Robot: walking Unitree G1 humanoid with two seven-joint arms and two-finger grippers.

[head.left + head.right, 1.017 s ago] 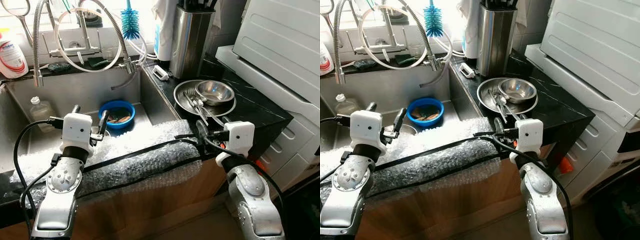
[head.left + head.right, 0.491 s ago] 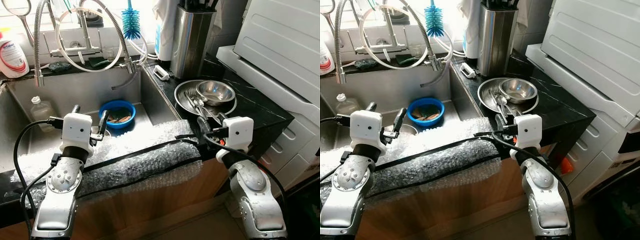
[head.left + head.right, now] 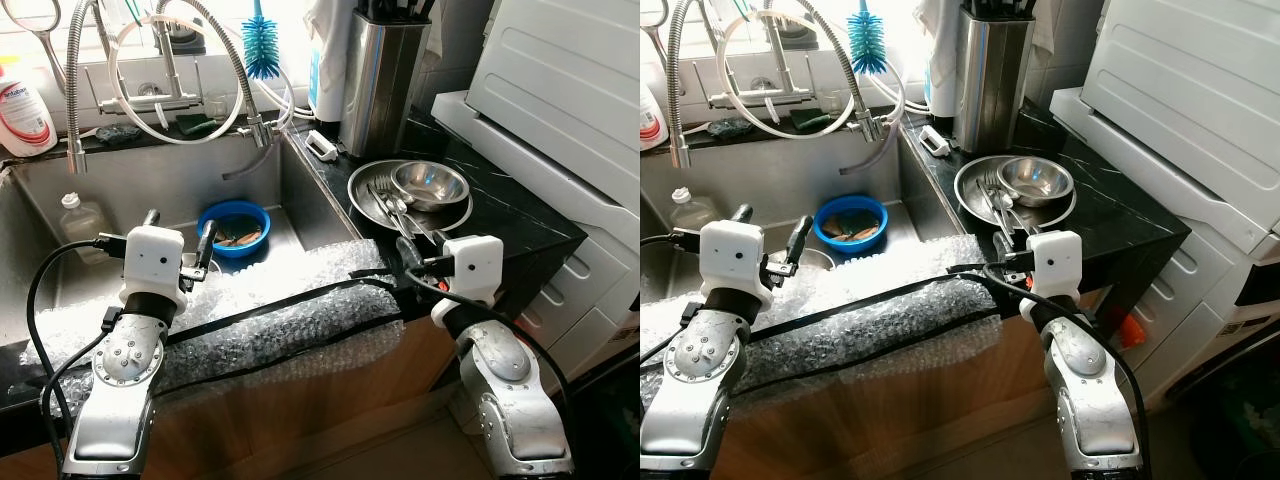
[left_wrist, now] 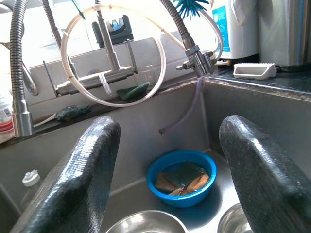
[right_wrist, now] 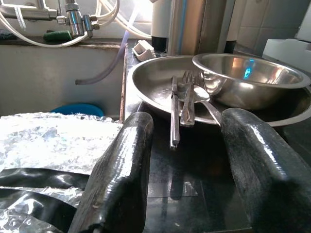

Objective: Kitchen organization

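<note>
A blue bowl [image 3: 233, 226] holding sponges sits on the sink floor [image 3: 290, 225]. On the black counter to the right lies a steel plate [image 3: 365, 205] carrying a smaller steel bowl [image 3: 430, 183] and a fork, spoon and knife [image 5: 183, 99]. My left gripper [image 3: 180, 228] hovers open over the sink's front edge, pointing at the blue bowl [image 4: 182, 177]. My right gripper [image 5: 187, 145] is open and empty, low over the counter just short of the plate's near rim.
Bubble wrap [image 3: 270, 320] with black tape covers the sink's front edge. A spring faucet with hoses [image 3: 160, 95], a blue bottle brush [image 3: 261, 45] and a steel knife block [image 3: 378, 75] line the back. A white appliance [image 3: 560, 120] stands right. A plastic bottle [image 3: 80, 218] sits in the sink.
My right gripper has crept slightly forward toward the steel plate. The left arm has stayed put.
</note>
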